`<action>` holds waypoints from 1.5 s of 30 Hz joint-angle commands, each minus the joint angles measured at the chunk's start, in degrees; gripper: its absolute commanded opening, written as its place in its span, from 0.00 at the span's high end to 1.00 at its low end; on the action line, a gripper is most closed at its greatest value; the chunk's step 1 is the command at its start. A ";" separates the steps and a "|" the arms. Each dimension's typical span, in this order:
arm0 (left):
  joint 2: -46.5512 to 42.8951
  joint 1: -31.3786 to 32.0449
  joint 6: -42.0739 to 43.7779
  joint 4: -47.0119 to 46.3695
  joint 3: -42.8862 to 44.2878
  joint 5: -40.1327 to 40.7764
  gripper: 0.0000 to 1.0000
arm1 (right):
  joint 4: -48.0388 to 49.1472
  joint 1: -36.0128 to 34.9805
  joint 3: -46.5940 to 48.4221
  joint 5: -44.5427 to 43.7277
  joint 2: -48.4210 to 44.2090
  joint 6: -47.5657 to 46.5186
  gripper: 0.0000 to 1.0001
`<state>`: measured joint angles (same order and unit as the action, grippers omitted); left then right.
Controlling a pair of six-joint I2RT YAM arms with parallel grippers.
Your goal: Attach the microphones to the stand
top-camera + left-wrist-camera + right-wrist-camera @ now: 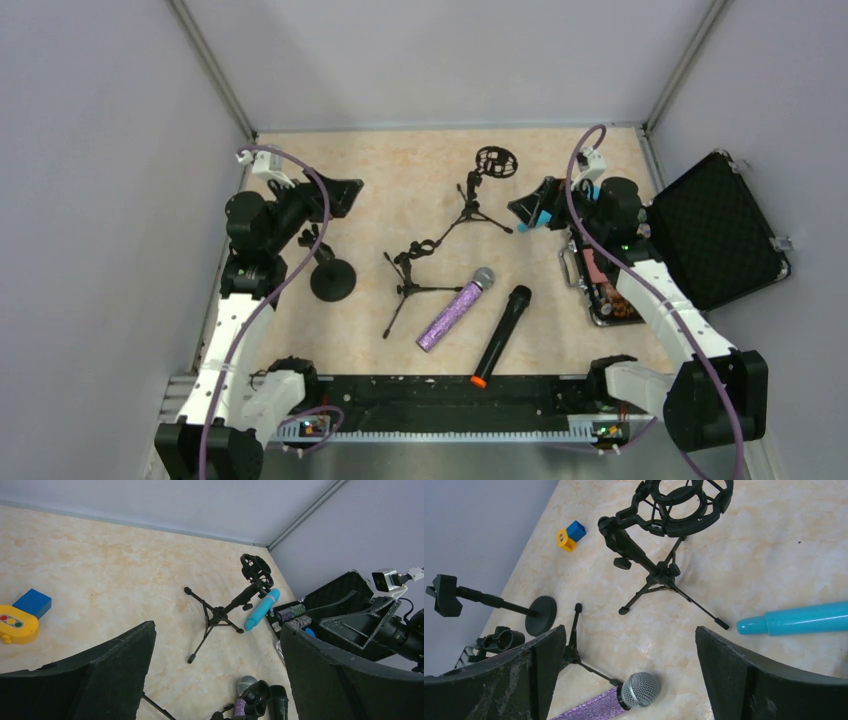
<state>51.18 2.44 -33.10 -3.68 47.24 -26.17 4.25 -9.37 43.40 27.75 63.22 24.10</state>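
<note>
The left end effector [217, 630] is hanging wide open, holding nothing, near the left edge of the desk [400, 170]. The right end effector [629, 630] is open and empty too, near the right edge.

The light blue microphone [799, 620] is lying just under it, beside the tripod stand [634, 550]. The purple microphone [455, 310] and the black microphone [502, 335] are lying side by side by the near edge.

No microphone is sitting on a stand yet, so I think the job is just starting. Next, an end effector needs to go down and close on a microphone's handle.

The open black case [715, 230] is sitting at the right edge. It is holding small things, but I cannot tell what they are.
</note>
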 commanded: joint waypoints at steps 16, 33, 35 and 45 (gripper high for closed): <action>5.01 0.83 5.26 5.94 6.36 -2.78 0.02 | 0.62 -0.62 0.68 0.99 -0.25 -0.33 0.01; 6.45 22.18 21.49 34.16 21.13 39.76 0.06 | -7.25 -9.44 6.44 -3.66 -0.16 -5.42 0.01; 5.10 23.24 20.20 38.09 22.40 43.49 0.06 | -7.24 -10.91 6.85 -3.91 0.25 -5.60 0.01; -2.47 24.12 10.86 61.93 27.55 50.86 0.14 | -6.18 -14.58 8.28 -3.56 3.60 -5.71 0.01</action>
<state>51.59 26.30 -18.22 47.11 72.44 19.05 -3.07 -22.50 48.86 24.36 66.24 19.05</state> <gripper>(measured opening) 0.862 0.988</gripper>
